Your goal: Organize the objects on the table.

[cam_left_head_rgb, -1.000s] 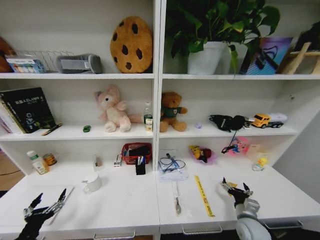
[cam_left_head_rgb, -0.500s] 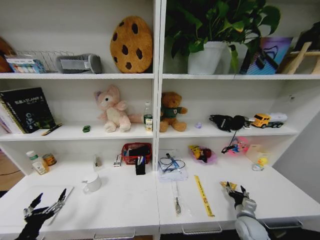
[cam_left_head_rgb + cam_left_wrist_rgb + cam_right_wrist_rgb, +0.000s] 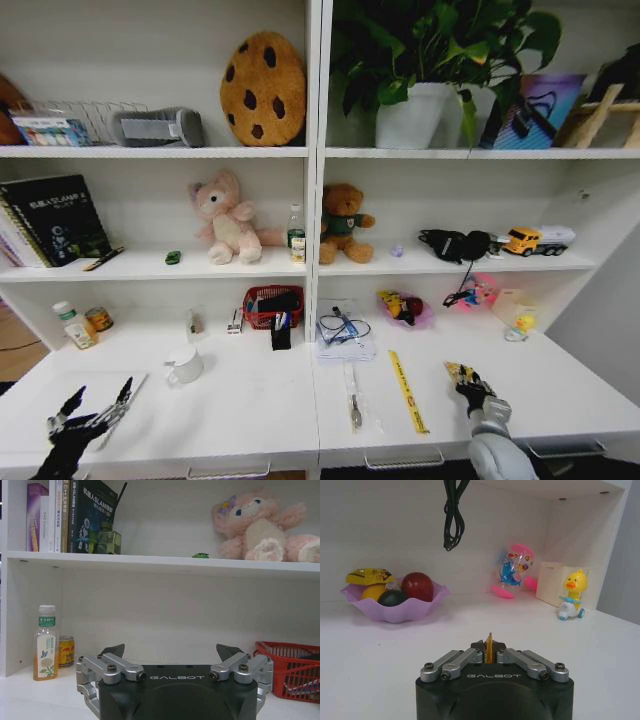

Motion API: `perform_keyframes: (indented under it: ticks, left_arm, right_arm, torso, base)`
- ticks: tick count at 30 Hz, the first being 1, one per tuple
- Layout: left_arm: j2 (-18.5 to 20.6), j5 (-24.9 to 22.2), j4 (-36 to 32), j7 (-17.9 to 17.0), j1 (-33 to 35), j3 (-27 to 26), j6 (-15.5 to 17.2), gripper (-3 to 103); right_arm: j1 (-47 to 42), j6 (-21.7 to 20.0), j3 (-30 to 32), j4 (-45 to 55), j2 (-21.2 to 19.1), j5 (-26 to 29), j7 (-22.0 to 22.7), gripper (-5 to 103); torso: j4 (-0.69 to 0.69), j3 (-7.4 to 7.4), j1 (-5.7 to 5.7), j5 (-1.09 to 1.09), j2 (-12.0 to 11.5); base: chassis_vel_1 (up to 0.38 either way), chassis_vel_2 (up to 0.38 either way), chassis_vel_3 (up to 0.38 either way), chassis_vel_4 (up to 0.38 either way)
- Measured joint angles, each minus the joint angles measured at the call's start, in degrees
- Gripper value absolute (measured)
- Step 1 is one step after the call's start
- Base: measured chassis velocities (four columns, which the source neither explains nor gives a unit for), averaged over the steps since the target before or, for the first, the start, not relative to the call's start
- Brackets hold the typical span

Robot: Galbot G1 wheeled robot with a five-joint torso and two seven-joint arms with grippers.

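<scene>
On the right side of the white table [image 3: 250, 405], my right gripper [image 3: 469, 384] is shut on a small thin yellow item [image 3: 456, 369]. In the right wrist view a sliver of that yellow item [image 3: 489, 641] stands pinched between the closed fingers of the right gripper [image 3: 489, 651]. Well above the table's front left corner my left gripper [image 3: 95, 405] is open over a flat grey sheet-like thing [image 3: 105, 385]; the left wrist view shows the left gripper [image 3: 170, 652] with nothing between its fingers. A green-labelled clear bottle [image 3: 75, 325] [image 3: 46, 642] stands at the back left.
On the table lie a yellow ruler [image 3: 407, 390], a packaged tool [image 3: 353, 396], a white mug [image 3: 185, 367], a red basket [image 3: 272, 305], a pad with a cable [image 3: 343, 336], a purple bowl [image 3: 395, 602] and a duck toy [image 3: 571, 597]. Shelves hold plush toys.
The right gripper's fingers, spread open a second ago, have closed on the small yellow item. The left arm has stayed where it was.
</scene>
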Motion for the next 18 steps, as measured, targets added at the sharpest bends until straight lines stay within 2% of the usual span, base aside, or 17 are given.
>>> perform_keyframes:
  ticks: [1,3,9,14,17,18]
  left_arm:
    - [0.00,0.00,0.00,0.00,0.00,0.00,0.00,100]
    - [0.00,0.00,0.00,0.00,0.00,0.00,0.00,100]
    - [0.00,0.00,0.00,0.00,0.00,0.00,0.01,100]
    - [0.00,0.00,0.00,0.00,0.00,0.00,0.00,100]
    - [0.00,0.00,0.00,0.00,0.00,0.00,0.00,100]
    - [0.00,0.00,0.00,0.00,0.00,0.00,0.00,100]
  right_arm:
    - [0.17,-0.01,-0.02,0.67,-0.28,-0.08,0.01,3]
    - [0.91,-0.09,-0.25,1.69,-1.05,0.00,0.03,0]
    - [5.56,-0.44,-2.27,1.03,-3.50,0.30,0.03,0]
    - [17.00,-0.93,-8.66,-5.42,-5.77,1.63,-0.12,0]
    - [19.68,-0.94,-10.27,-7.41,-5.93,1.96,-0.34,0]
    - [24.49,-0.97,-13.62,-11.39,-5.98,2.40,-0.87,0]
  torso:
    - [0.00,0.00,0.00,0.00,0.00]
    - [-0.01,0.00,0.00,0.00,0.00]
    - [-0.01,0.00,0.00,-0.01,0.01]
    - [0.01,0.00,0.00,0.00,0.00]
    - [0.01,0.00,0.01,-0.02,0.00]
    - [0.01,0.01,0.02,0.03,0.00]
  base:
    - [0.000,0.000,0.000,0.000]
    - [0.000,0.000,0.000,0.000]
    - [0.000,0.000,0.000,0.000]
    - [0.000,0.000,0.000,0.000]
    - [0.000,0.000,0.000,0.000]
    - [0.000,0.000,0.000,0.000]
